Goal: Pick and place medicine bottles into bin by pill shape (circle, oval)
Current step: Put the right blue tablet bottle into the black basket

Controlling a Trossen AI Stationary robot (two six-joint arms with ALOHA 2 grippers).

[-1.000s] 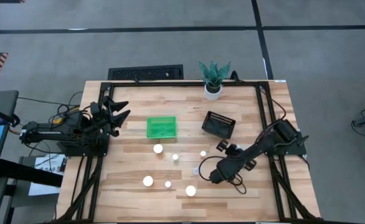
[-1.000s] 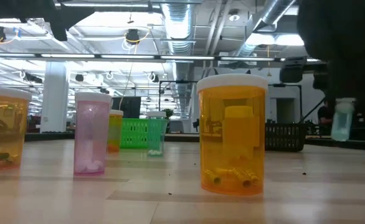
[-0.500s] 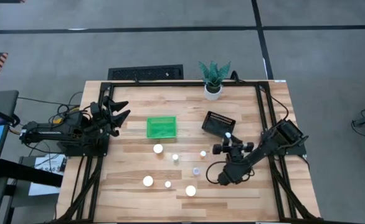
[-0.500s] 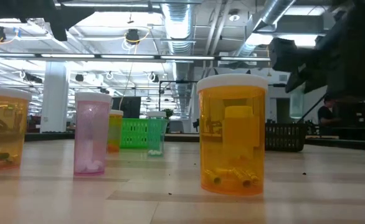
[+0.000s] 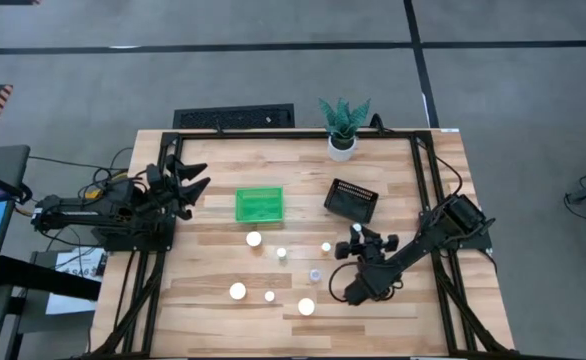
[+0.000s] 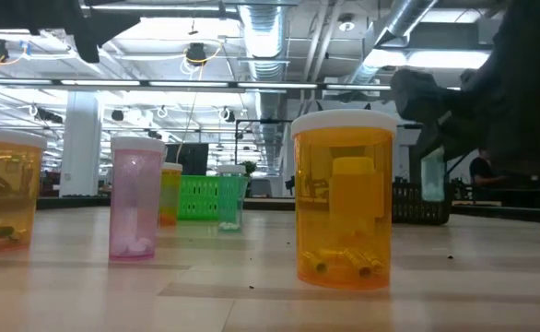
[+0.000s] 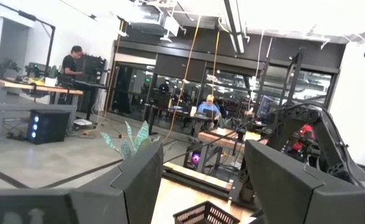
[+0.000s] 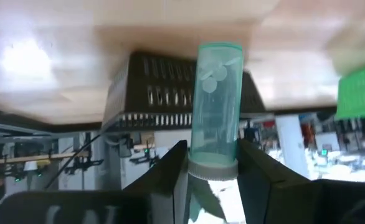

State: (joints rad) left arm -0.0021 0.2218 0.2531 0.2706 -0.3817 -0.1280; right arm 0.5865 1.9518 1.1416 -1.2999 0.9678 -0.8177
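Wooden bench [image 5: 213, 310] has the green bin [image 5: 259, 205] and black bin [image 5: 352, 200] on it. My right claw [image 8: 212, 163] grips 1 teal bottle [image 8: 217, 102] near the black bin. My left claw [image 5: 195, 177] is parked open at the bench edge.

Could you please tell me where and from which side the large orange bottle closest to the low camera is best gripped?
Grip the orange bottle around its straight round wall just under the white cap, coming down from above. It stands upright with open table around it; the pink bottle is well apart, so fingers should fit on either side.
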